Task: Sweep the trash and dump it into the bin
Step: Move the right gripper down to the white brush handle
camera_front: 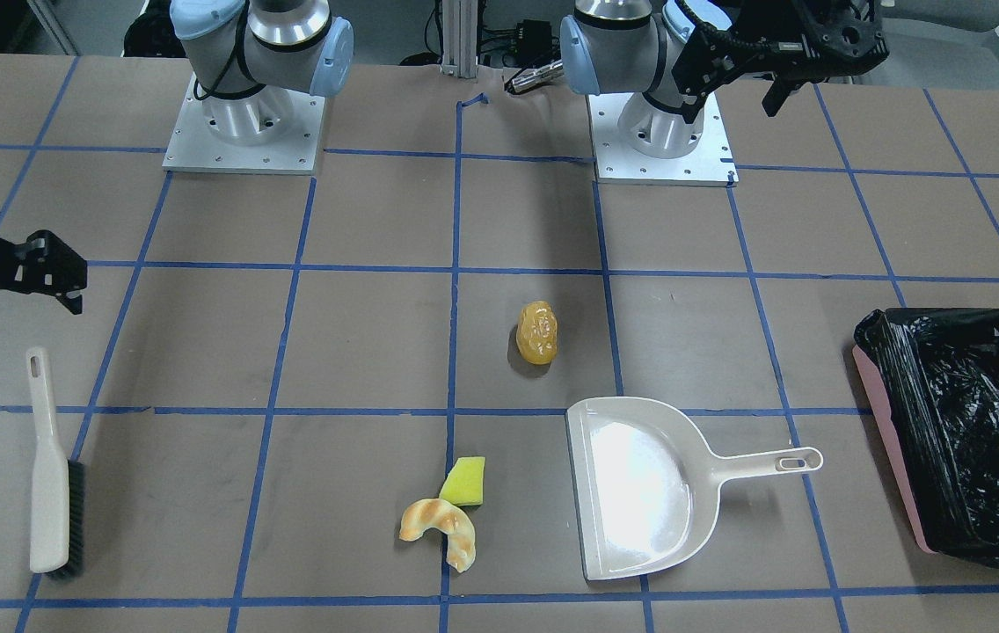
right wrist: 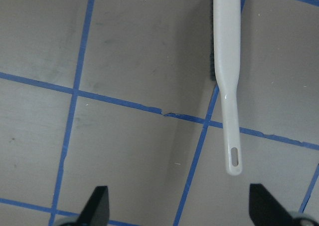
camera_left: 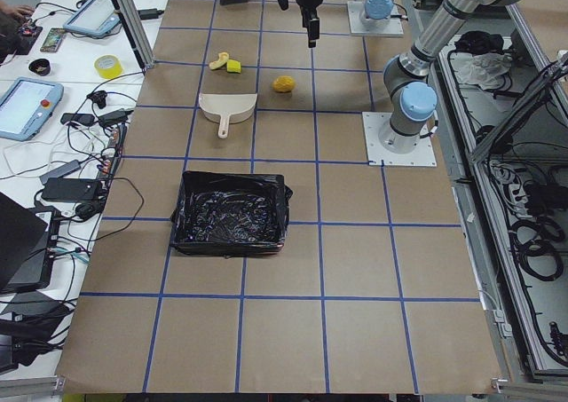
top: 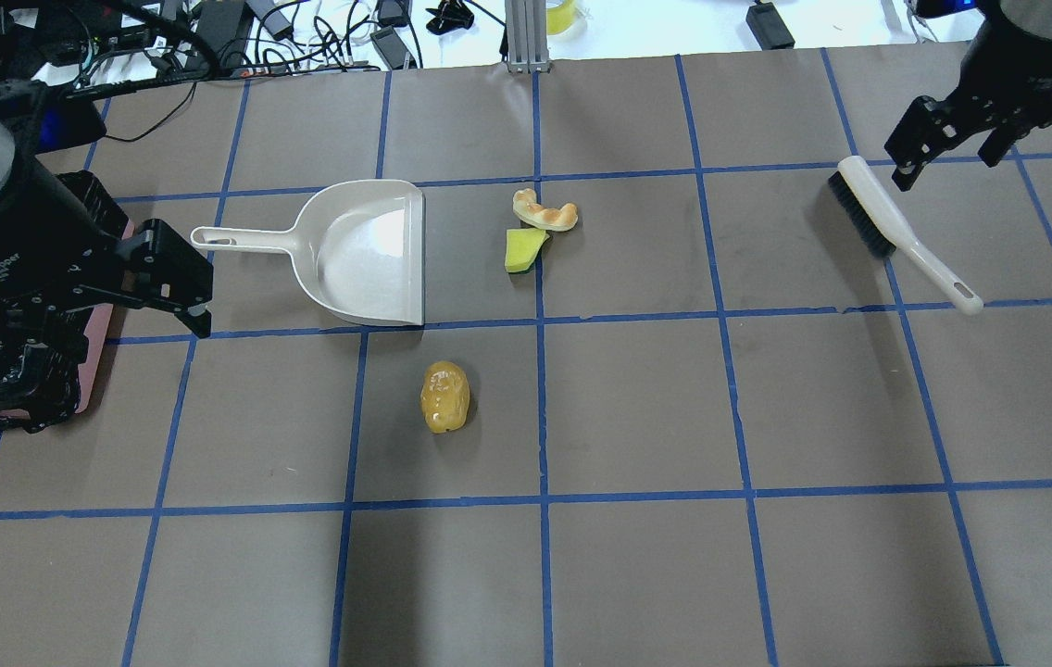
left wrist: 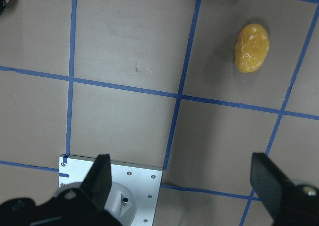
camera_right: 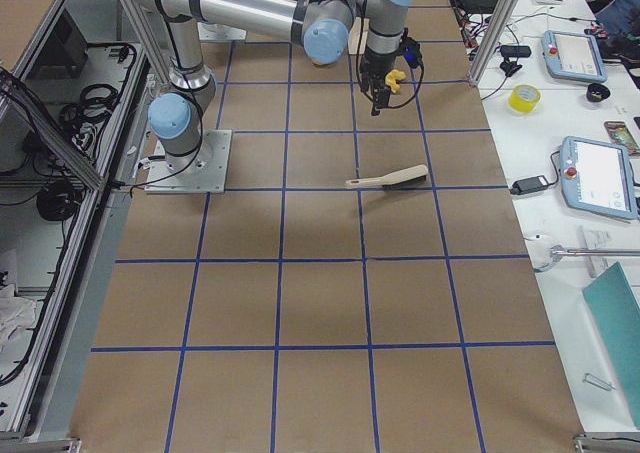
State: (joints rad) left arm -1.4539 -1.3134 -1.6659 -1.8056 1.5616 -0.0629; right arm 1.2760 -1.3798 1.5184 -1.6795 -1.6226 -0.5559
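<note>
Trash all on the counter (top: 637, 408), none in the dustpan (top: 369, 259): croissant (top: 544, 211) and yellow-green wedge (top: 524, 250) touching each other just off the dustpan's open mouth, amber lump (top: 444, 396) apart from them, on the dustpan's robot side. Bin (camera_front: 957, 321) sits past the dustpan's handle end. Brush (top: 896, 232) lies well off the mouth side. Left gripper (left wrist: 179, 161) is wide apart, empty, raised on the dustpan's handle side. Right gripper (right wrist: 177, 191) is wide too, empty, over by the brush.
</note>
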